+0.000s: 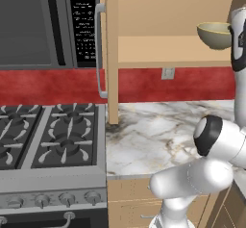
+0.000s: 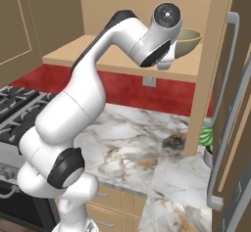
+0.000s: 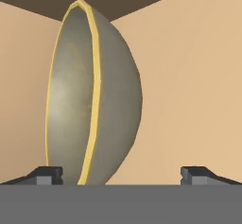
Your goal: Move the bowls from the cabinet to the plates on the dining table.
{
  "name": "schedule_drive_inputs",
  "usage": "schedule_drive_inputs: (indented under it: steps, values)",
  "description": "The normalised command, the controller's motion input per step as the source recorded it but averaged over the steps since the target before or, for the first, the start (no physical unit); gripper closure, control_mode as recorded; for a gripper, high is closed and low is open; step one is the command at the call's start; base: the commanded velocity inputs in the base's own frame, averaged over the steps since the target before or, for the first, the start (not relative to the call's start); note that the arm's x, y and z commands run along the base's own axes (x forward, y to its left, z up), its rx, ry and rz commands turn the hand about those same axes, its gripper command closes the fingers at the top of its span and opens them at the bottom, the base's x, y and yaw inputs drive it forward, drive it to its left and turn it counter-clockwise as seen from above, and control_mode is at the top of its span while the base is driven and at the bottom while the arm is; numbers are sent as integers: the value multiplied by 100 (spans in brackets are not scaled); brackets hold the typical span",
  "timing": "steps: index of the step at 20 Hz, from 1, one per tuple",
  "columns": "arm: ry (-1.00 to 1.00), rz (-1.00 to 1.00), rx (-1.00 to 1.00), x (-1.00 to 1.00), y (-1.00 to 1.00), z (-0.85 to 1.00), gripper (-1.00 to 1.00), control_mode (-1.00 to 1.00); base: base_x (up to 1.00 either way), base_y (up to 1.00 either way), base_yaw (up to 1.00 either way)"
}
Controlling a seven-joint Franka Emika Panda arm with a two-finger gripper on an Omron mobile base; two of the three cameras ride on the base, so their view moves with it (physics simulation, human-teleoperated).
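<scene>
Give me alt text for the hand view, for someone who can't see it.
An olive-beige bowl with a yellowish rim sits close ahead of the open gripper, seen rolled sideways so its rim runs up and down. The two dark fingertips stand wide apart at the bottom, one on each side of the bowl, with tan cabinet wood behind.

My hand reaching onto the cabinet shelf by the bowl

My white arm with dark joints (image 2: pixel 83 99) bends up from the lower left, and my hand (image 2: pixel 164 55) sits over the light tan wooden shelf of the open wall cabinet (image 2: pixel 122 59); I cannot make out my fingertips from here. Just beyond my hand, partly hidden by it, stands the deep olive-beige ceramic bowl with a yellowish rim (image 2: pixel 190 39), upright on that shelf. Below my hand lie the red backsplash (image 2: pixel 122 86) and the veined marble counter (image 2: pixel 142 148).
</scene>
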Motion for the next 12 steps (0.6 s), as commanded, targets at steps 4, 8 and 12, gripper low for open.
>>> schedule_drive_inputs:
  steps: [4,8,12]
  values:
    - [0,0,0,17,-1,0,-100,-100,0,0,0]
    - [1,0,0,22,-4,0,-100,-100,0,0,0]
    - [4,0,0,16,-3,0,-100,-100,0,0,0]
